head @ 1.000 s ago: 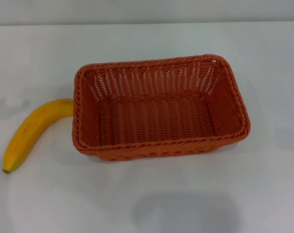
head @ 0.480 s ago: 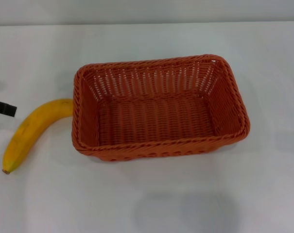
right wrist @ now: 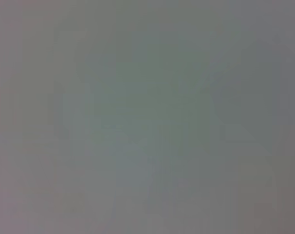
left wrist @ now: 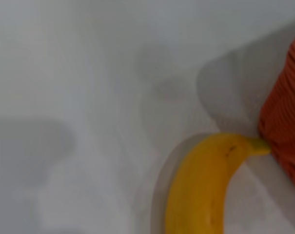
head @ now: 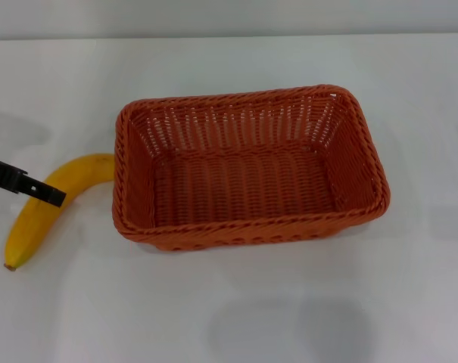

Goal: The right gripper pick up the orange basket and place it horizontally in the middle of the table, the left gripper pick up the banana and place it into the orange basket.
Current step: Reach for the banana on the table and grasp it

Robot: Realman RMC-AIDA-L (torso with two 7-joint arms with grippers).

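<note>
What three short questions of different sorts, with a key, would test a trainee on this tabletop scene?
1. True or false: the banana lies inside the orange basket.
2. Multiple choice: in the head view, the left end effector shows over
A. the basket's far rim
B. the banana
C. the table's near right corner
3. Fill in: the banana's stem end points toward the ____.

Key
1. False. It lies on the table, on the robot's left of the basket.
2. B. A black finger reaches in from the left edge and crosses the banana.
3. Basket. In the left wrist view the stem tip meets the basket's wall.
</note>
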